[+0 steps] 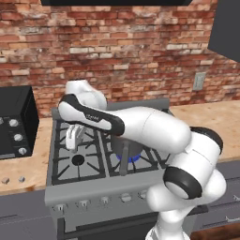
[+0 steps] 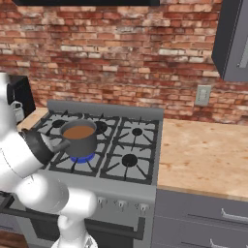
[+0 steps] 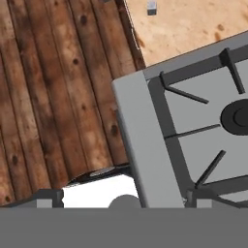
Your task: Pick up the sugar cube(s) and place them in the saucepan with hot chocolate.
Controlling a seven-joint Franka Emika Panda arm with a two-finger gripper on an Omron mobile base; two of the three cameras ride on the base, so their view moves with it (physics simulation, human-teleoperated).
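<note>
Two tiny pale sugar cubes (image 1: 5, 180) (image 1: 21, 179) lie on the wooden counter left of the stove; one sugar cube (image 3: 151, 6) shows at the top of the hand view. The dark grey saucepan (image 2: 79, 138), with brown hot chocolate inside, stands on the front-middle burner over a blue flame. In the left base view my arm half hides the saucepan (image 1: 125, 149). My gripper (image 1: 74, 138) hangs open over the stove's left side, right of the cubes and left of the pan, with nothing between its fingers. Its tips stand wide apart in the hand view, gripper (image 3: 121, 197).
A black toaster oven (image 1: 14, 122) stands on the counter at the far left. The stove (image 2: 131, 145) has raised grates and a row of knobs (image 1: 104, 200) on its front. A brick wall closes the back. Wooden counter (image 2: 203, 155) stretches to the stove's right.
</note>
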